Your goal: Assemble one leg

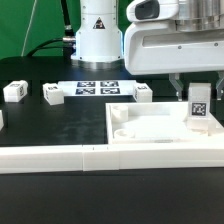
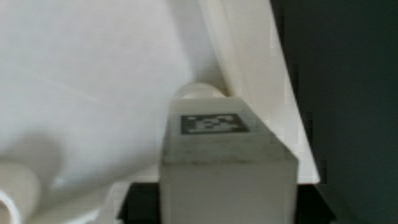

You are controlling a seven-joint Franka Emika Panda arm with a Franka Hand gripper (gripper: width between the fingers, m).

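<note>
My gripper [image 1: 197,88] is shut on the leg [image 1: 199,106], a small white post with a black-and-white tag, and holds it upright at the right side of the large white square panel [image 1: 140,132]. In the wrist view the leg [image 2: 222,160] fills the middle, tag up, with black finger pads [image 2: 148,200] pressed on both its sides. My gripper [image 2: 222,208] holds its near end. Its far end meets the panel [image 2: 89,90] at a corner near the panel's edge. I cannot tell whether it sits in a socket.
Four more small white legs lie on the black table: three at the exterior view's left [image 1: 14,91] [image 1: 52,94] and one behind the panel [image 1: 144,95]. The marker board [image 1: 98,88] lies at the back. A white rail [image 1: 60,157] runs along the front.
</note>
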